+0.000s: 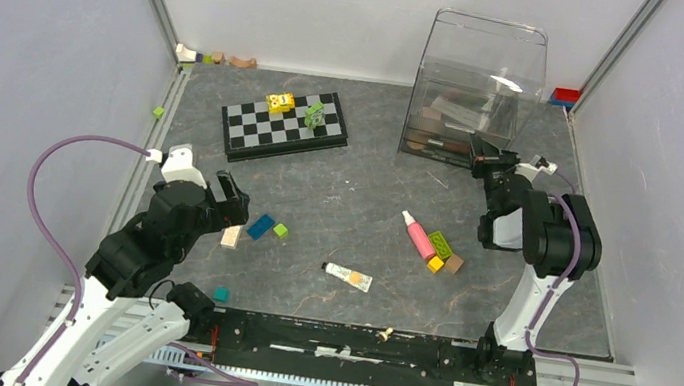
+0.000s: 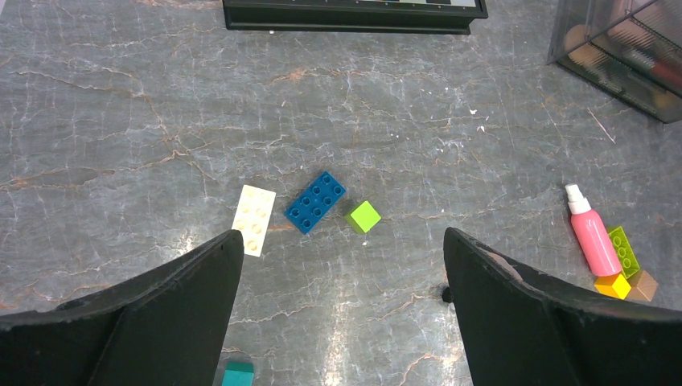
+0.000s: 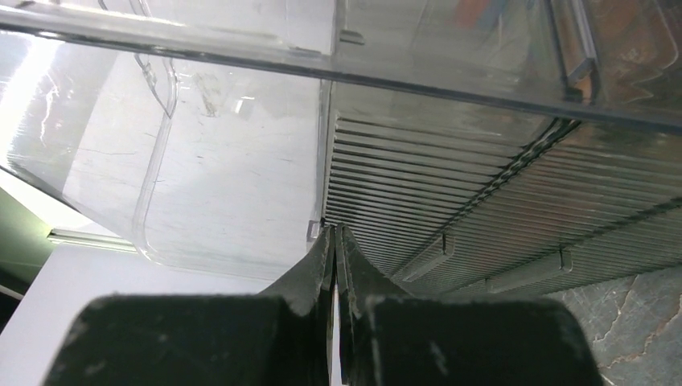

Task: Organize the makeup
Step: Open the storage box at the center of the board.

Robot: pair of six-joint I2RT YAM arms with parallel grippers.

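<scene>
the left tool hangs over the lower left of the top view with its fingers wide apart and nothing between them; in its wrist view a cream block, a blue block and a green cube lie on the grey counter just past the fingertips. the right tool sits in the upper right of the top view at the lower front of a clear organiser; its own camera shows its fingers pressed together against the ribbed clear wall, with nothing visible between them. the pink tube lies on the counter right of centre, touching a small cluster of green, yellow and brown blocks. the cream tube lies alone below centre, near the front rail. brownish items show blurred through the organiser's lower wall; what they are cannot be told. a chessboard with two toy pieces on it lies upper centre.
</scene>
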